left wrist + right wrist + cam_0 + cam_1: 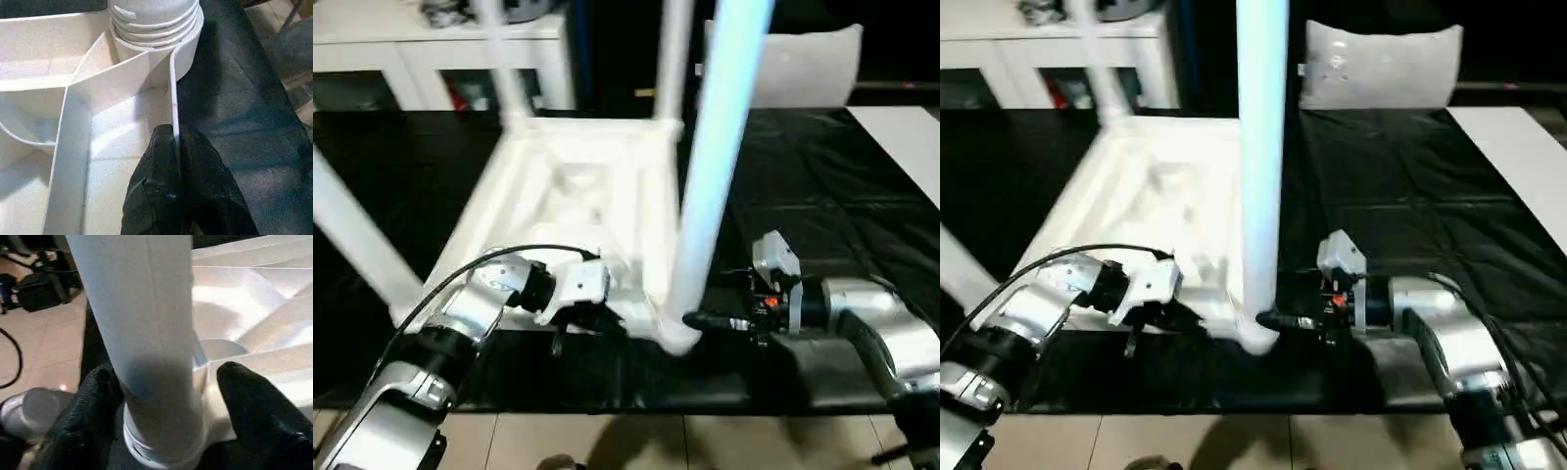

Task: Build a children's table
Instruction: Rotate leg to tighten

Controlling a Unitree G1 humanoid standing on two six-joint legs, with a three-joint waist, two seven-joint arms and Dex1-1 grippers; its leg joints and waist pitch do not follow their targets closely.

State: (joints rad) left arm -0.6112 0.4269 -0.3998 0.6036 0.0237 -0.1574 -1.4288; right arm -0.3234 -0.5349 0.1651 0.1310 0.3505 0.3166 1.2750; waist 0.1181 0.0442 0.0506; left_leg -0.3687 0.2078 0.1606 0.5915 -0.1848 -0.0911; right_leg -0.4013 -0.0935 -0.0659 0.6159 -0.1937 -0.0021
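We are seeing left gripper (173, 161) pinching table (597, 186) near rim wall, right gripper (166, 396) jaws spreading around near-right leg (710, 166) base, one finger touching.

My two head eyes looking forward and down over my forearms, both wrist cameras close in, all sharing the near leg (710, 186) and its socket corner (156, 24)

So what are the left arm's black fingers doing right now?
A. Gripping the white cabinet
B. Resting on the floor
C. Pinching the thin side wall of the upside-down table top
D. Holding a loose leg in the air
C: in the left wrist view the fingers close on either side of the thin rim wall of the table top, near the corner socket.
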